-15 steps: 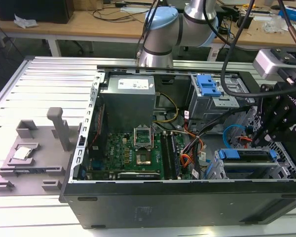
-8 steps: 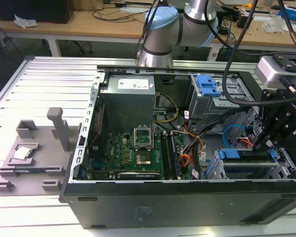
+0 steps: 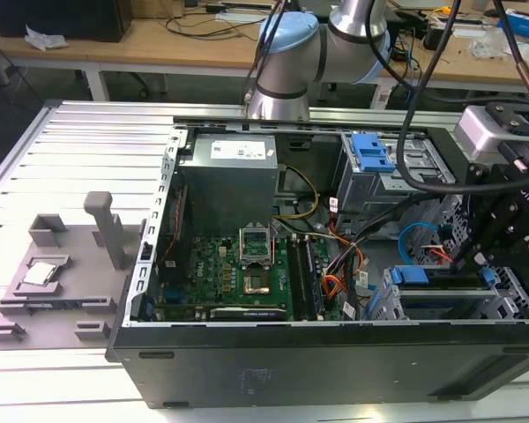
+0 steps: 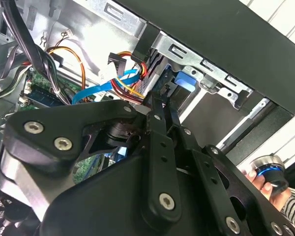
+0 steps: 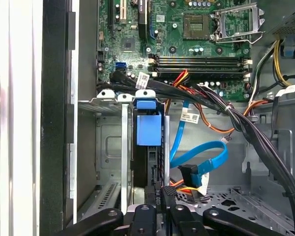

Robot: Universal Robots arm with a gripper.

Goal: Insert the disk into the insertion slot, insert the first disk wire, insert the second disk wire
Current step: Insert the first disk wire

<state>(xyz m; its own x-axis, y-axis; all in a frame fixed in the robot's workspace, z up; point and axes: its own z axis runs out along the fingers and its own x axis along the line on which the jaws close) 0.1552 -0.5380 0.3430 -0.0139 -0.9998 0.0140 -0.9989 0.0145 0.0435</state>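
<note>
Held by the fingers [image 4: 157,129] at its near end, the disk [image 5: 149,129] sits in the insertion slot [image 5: 124,147]; a skewed push could jam it; the loose blue cable [image 5: 201,160] beside could snag.

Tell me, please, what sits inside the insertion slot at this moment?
The disk in its blue carrier stands edge-on inside the insertion slot. Its label is out of sight, and the hand covers its near end.
</note>
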